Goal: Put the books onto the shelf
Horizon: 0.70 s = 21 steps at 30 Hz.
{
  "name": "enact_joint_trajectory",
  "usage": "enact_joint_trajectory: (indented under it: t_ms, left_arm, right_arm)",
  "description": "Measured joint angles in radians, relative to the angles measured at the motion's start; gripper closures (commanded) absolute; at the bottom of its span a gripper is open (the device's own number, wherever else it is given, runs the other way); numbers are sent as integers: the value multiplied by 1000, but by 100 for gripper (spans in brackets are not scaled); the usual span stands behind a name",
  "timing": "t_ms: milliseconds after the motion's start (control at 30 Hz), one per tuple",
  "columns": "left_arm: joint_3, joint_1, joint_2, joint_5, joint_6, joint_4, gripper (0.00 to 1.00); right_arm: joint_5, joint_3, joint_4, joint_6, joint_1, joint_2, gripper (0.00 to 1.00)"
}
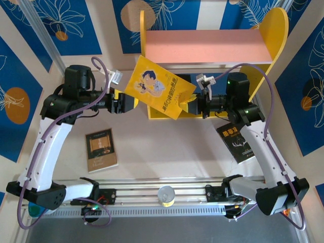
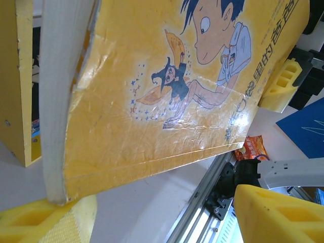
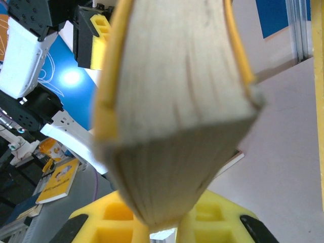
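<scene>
A bright yellow cartoon book (image 1: pixel 158 87) hangs tilted in the air in front of the shelf (image 1: pixel 207 46), which has a pink upper board and yellow side panels. My right gripper (image 1: pixel 191 99) is shut on the book's right corner; in the right wrist view its pads (image 3: pixel 114 223) pinch the fanned page edge (image 3: pixel 177 126). My left gripper (image 1: pixel 132 103) stands open at the book's left edge. In the left wrist view the cover (image 2: pixel 172 81) hangs over the left gripper (image 2: pixel 162 220), the book's corner touching one finger (image 2: pixel 45 223). A tan book (image 1: pixel 101 149) and a black book (image 1: pixel 238 143) lie flat on the table.
An orange snack bag (image 2: pixel 251 148) lies by the rail at the near edge. A round silver object (image 1: pixel 166 195) sits on the rail between the arm bases. The shelf's yellow left panel (image 2: pixel 15 86) is close to the left gripper. Blue patterned walls ring the table.
</scene>
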<state>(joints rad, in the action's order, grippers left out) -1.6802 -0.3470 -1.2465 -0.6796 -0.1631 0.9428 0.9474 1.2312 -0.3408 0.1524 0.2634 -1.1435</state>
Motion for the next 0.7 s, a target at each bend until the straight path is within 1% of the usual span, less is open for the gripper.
enact_joint_trajectory:
  t_ms: [167,533,700]
  left_arm:
    - [0,0,0,18,16,1,27]
    - [0,2,0,87,21,-14,26]
    - [0,4,0,100,27,-23,26]
  right_arm:
    - [12,-12,38,32,-4,3,100]
    - [35,-30,71,71,-3,18,100]
    - [53,-35,81,78,-3,26,100]
